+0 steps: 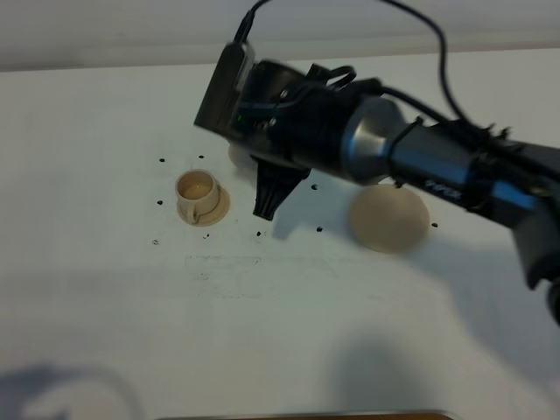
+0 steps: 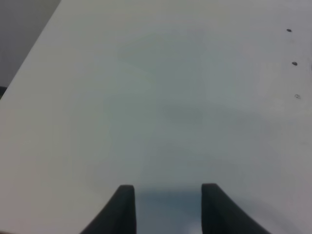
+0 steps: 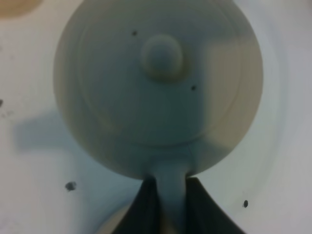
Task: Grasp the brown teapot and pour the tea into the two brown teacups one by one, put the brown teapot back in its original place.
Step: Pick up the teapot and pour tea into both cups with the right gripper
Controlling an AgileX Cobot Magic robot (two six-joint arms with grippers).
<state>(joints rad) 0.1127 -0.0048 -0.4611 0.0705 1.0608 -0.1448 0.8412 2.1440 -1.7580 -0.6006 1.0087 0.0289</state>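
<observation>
In the right wrist view my right gripper (image 3: 170, 187) is shut on the loop handle of the brown teapot (image 3: 156, 87), seen from above with its knobbed lid. In the exterior view the right arm hides the teapot except for a pale sliver (image 1: 236, 156), and the dark fingers (image 1: 267, 197) point down. One brown teacup (image 1: 197, 194) stands on its small saucer left of the fingers. The second teacup is hidden. The large tan saucer (image 1: 389, 219), the original place, lies bare at the right. My left gripper (image 2: 168, 195) is open over bare table.
Small black dots mark the white table (image 1: 280, 306) around the cup and saucer. A tan patch (image 3: 14, 6) shows at one corner of the right wrist view. A pale shape (image 3: 114, 222) lies under the fingers; I cannot tell what it is.
</observation>
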